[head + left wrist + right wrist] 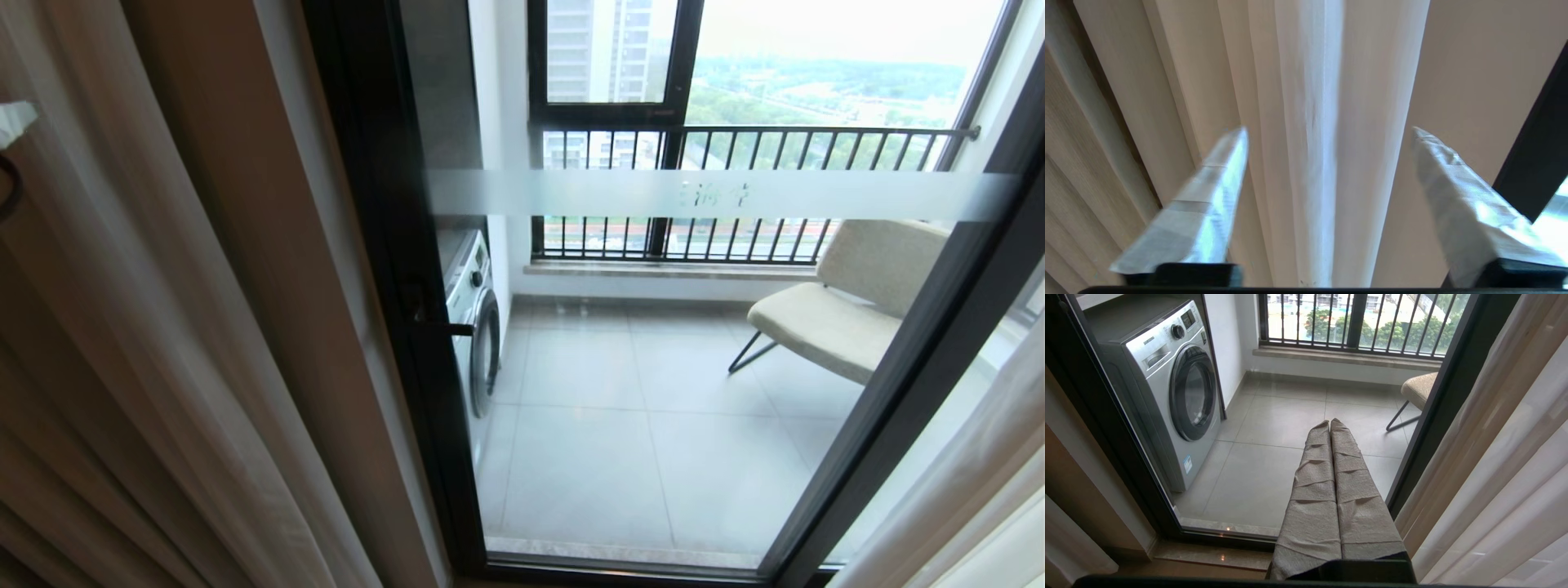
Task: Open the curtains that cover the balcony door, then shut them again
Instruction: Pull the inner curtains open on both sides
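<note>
The curtains (122, 327) hang gathered at the left of the head view, and another part (963, 490) hangs at the lower right. Between them the balcony door (384, 286) shows uncovered, its black frame crossed by a frosted band (710, 194). My left gripper (1329, 130) is open, its taped fingers (1208, 204) standing wide on either side of a sheer white fold (1310, 143) without touching it. Cream-beige drape (1106, 122) hangs beside that fold. My right gripper (1329, 422) is shut and empty, low before the glass, with curtain folds (1502, 457) beside it.
Behind the glass stand a washing machine (1167, 396) at the left and a beige chair (833, 318) at the right, on a tiled balcony floor. A barred railing (735, 135) runs under the outer window. A stone sill (1208, 555) lies at the door's foot.
</note>
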`<state>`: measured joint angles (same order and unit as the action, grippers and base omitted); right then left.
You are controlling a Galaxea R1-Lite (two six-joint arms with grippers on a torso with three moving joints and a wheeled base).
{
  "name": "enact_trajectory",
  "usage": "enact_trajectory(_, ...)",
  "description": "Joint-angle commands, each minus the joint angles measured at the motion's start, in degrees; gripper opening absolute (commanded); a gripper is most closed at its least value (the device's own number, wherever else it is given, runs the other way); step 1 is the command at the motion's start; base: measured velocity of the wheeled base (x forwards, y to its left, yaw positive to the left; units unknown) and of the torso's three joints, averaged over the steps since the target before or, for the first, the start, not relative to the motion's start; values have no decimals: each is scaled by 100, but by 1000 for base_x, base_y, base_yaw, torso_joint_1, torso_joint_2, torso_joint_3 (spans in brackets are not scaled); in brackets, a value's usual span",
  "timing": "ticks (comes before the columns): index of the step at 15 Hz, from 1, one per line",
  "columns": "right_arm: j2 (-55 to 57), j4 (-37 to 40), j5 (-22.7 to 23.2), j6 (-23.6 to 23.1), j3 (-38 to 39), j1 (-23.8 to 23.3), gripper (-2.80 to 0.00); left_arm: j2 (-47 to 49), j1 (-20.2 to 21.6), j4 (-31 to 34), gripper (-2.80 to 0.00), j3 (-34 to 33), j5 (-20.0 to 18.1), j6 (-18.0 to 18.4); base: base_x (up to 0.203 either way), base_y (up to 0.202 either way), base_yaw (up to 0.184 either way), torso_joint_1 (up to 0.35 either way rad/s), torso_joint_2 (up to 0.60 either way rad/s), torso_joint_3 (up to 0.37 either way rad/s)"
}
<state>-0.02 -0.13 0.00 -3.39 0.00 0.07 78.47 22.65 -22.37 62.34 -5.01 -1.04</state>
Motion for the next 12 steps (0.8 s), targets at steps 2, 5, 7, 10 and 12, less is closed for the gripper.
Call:
enact_trajectory(2, 2, -4, 0, -4, 0, 1, -280, -148, -6, -13, -280, -38, -26, -2, 0, 0, 0, 0, 0, 0)
enact_trajectory(5, 2, -4, 0, -4, 0, 1, -280, -183, -112, -9, -280, -212, -35, -2, 0, 0, 0, 0, 0, 0)
enact_trajectory(7, 2, -4, 0, -4, 0, 1, -280, -225, -201, -11, -280, -382, -40, 8, 0, 0, 0, 0, 0, 0)
enact_trajectory(10, 2, -4, 0, -4, 0, 1, -280, -397, -396, -13, -280, -792, -44, 20, 0, 0, 0, 0, 0, 0)
enact_trajectory(12, 2, -4, 0, -4, 0, 1, -280, -570, -523, -13, -280, -1181, -44, 32, 0, 0, 0, 0, 0, 0)
